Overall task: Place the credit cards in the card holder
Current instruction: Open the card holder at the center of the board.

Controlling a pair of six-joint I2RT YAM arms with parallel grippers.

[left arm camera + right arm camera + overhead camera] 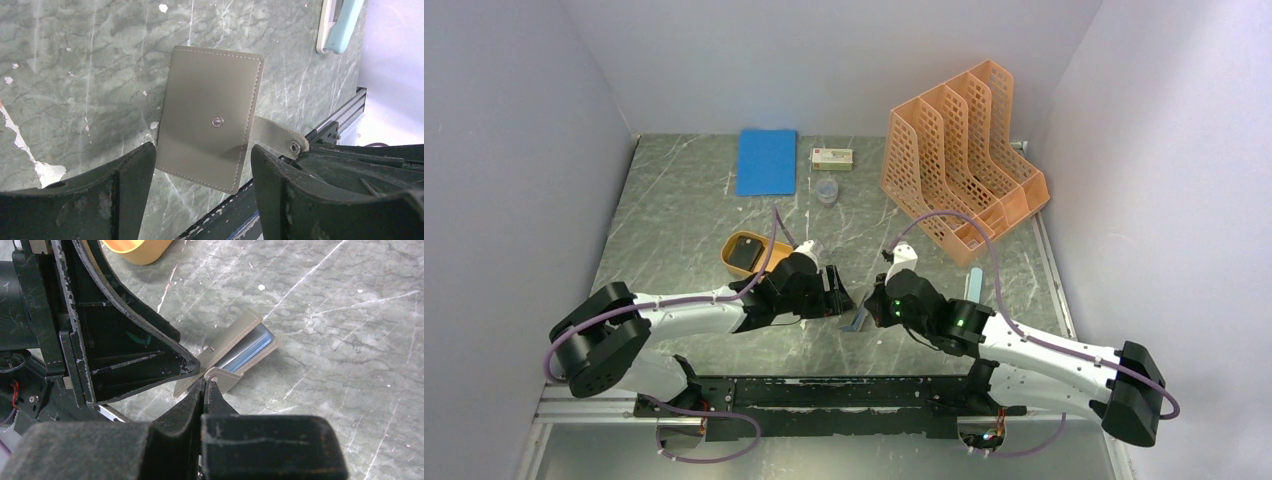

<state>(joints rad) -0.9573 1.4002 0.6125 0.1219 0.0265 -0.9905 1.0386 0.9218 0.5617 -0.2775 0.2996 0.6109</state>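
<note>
Holder: grey-brown stitched leather sleeve (210,100), centre frame, between both arms; its long axis points away from the left jaws.
Left jaws: wide, straddling its near edge.
Right jaws: clamped on its snap strap (220,376); I hold it here.
Cards: dark rectangles (746,253) in an orange oval tray (730,250), left of centre, on the marbled worktop (684,200).

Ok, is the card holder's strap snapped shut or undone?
Undone: the stud on the card holder is bare, and the strap sticks out sideways, pinched by the right gripper.

No readable text, label or number shows anywhere.
</note>
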